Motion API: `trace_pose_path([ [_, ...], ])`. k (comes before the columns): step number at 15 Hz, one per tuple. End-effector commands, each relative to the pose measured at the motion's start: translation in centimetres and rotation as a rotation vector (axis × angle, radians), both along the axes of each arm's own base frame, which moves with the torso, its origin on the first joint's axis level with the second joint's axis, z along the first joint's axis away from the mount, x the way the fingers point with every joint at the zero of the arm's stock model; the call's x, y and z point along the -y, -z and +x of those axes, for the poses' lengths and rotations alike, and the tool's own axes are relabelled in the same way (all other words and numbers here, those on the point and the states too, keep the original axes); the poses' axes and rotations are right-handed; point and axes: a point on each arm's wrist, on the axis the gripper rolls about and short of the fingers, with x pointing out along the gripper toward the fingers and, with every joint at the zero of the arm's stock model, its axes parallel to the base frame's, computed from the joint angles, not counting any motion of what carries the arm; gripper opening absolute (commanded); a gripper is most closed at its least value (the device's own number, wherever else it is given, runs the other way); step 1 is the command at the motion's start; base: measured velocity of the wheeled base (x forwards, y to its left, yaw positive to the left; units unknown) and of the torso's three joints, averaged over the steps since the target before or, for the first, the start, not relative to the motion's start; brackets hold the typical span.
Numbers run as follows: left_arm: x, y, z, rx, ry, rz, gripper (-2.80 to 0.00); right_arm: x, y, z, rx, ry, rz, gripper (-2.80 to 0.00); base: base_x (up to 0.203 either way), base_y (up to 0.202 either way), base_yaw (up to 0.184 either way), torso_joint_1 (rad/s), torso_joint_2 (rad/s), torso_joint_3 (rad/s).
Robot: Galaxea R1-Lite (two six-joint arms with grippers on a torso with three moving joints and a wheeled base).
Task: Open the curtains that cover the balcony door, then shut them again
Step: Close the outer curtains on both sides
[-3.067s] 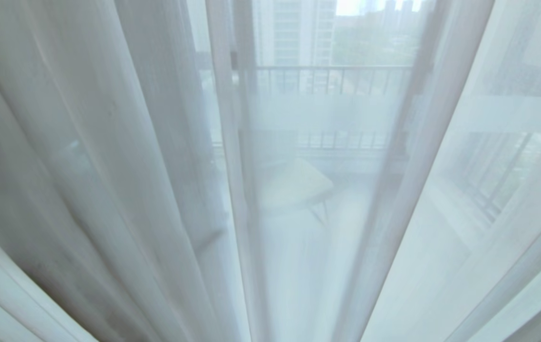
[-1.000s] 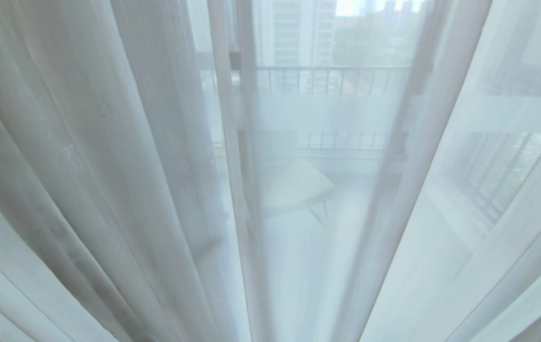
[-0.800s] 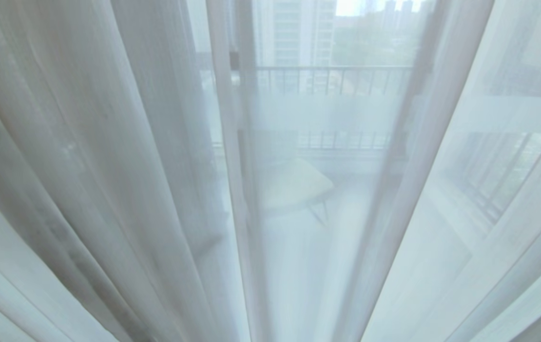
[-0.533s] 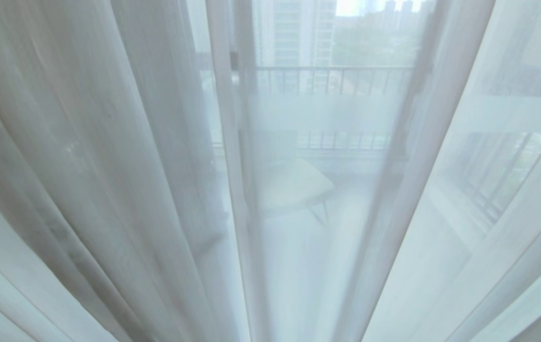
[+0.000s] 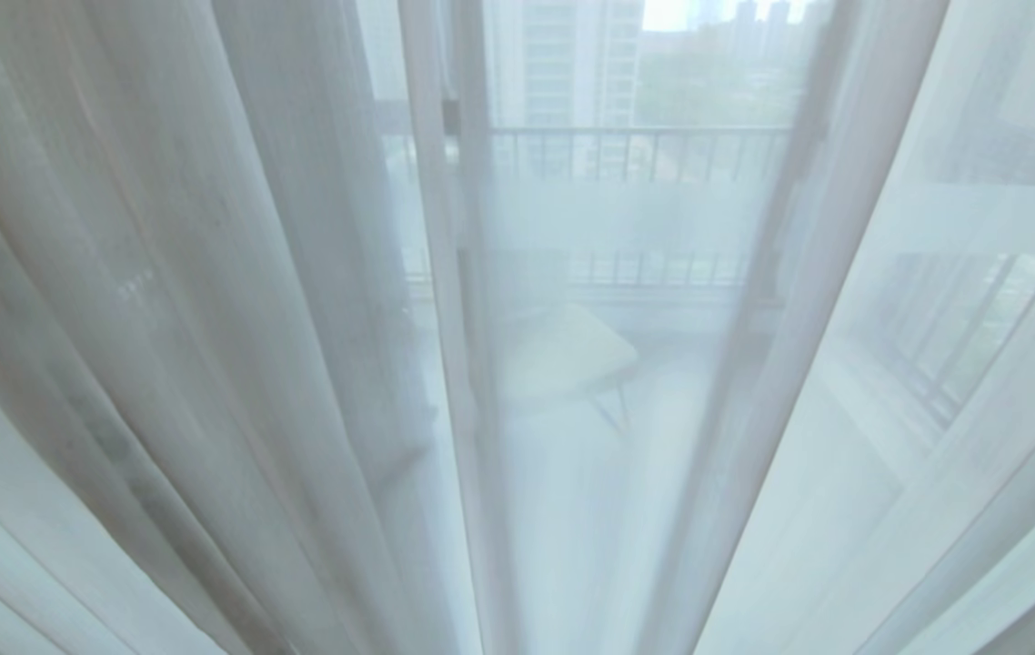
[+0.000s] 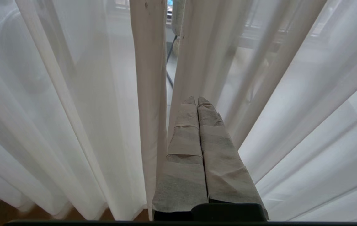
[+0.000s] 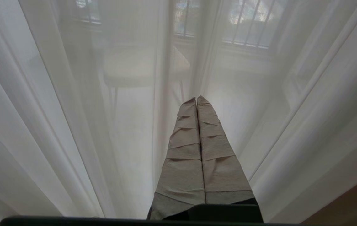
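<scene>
The sheer white curtains (image 5: pixel 208 318) hang drawn in soft folds across the whole head view. Through them the dark frame of the balcony door (image 5: pixel 472 182) and its frosted band (image 5: pixel 627 218) show faintly. Neither gripper appears in the head view. In the left wrist view my left gripper (image 6: pixel 196 98) is shut with nothing in it. Its taped fingers (image 6: pixel 181 150) point at a narrow gap between two hemmed edges of the curtains (image 6: pixel 148 78). My right gripper (image 7: pixel 196 97) is also shut and empty, close in front of the curtains (image 7: pixel 56 110).
Behind the sheer fabric a pale chair (image 5: pixel 563 355) stands on the balcony before a dark railing (image 5: pixel 636 150). Brown wooden floor (image 6: pixel 6 213) shows under the curtain hems, and also as floor (image 7: pixel 354 204) in the right wrist view.
The folds at the far left of the head view have shifted a little, and the pale fold at the lower left now reaches higher. The middle and right folds hang as before.
</scene>
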Motion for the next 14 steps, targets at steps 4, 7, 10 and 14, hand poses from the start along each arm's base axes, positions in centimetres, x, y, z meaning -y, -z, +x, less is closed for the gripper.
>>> trace_pose_path([
  [4,0.3,3.4,-0.7,0.042,-0.027,-0.012,-2.8,0.0,0.0,0.0,0.0,-0.001,-0.001,-2.8,0.0,0.0,0.0,0.0,0.0,0.0],
  [7,0.3,5.9,-1.5,0.129,-0.01,0.008,-2.8,0.0,0.0,0.0,0.0,-0.001,0.001,-2.8,0.0,0.0,0.0,0.0,0.0,0.0],
  [10,0.3,6.4,-1.4,0.119,-0.013,0.028,-2.8,0.0,0.0,0.0,0.0,-0.001,0.001,-2.8,0.0,0.0,0.0,0.0,0.0,0.0],
  [14,0.3,6.4,-1.4,0.12,-0.013,0.027,-2.8,0.0,0.0,0.0,0.0,-0.001,0.001,-2.8,0.0,0.0,0.0,0.0,0.0,0.0],
])
